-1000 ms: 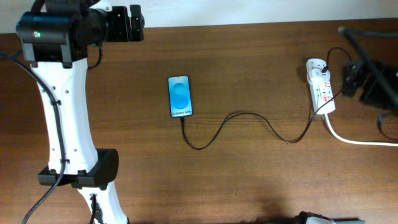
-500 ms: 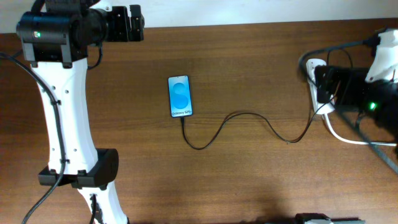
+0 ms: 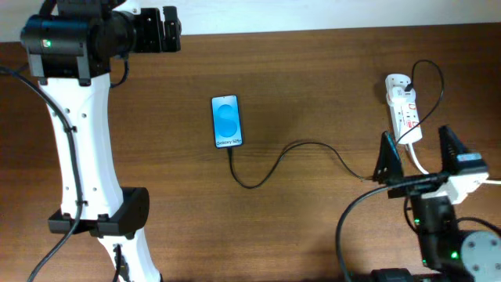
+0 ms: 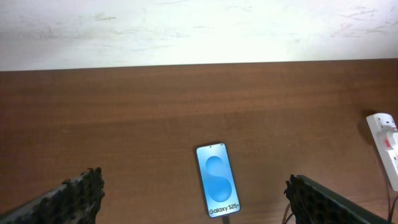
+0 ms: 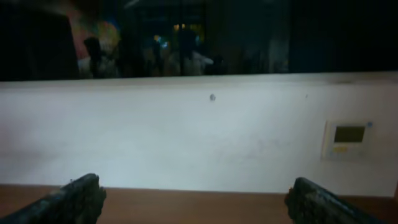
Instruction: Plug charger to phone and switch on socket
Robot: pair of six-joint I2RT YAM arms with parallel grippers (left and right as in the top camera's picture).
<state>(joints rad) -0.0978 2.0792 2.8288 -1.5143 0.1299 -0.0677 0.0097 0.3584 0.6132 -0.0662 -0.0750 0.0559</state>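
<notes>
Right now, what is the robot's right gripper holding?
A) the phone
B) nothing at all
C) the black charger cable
B: the right gripper is open, with only the table and the wall showing between its fingers; the phone and the charger cable lie apart from it.

The table [image 3: 313, 78] is brown wood with thin dark lines running along it. It looks smooth and a bit shiny. Behind its far edge stands a white wall [image 4: 199, 31] with a few faint marks. On the wall, far to the right, sits a small white box [image 5: 346, 139] with a little screen. A tiny dark dot [image 5: 212, 97] sits on the wall near the middle. Above the wall is a dark window [image 5: 249, 37], and blurry coloured lights show in it.
</notes>
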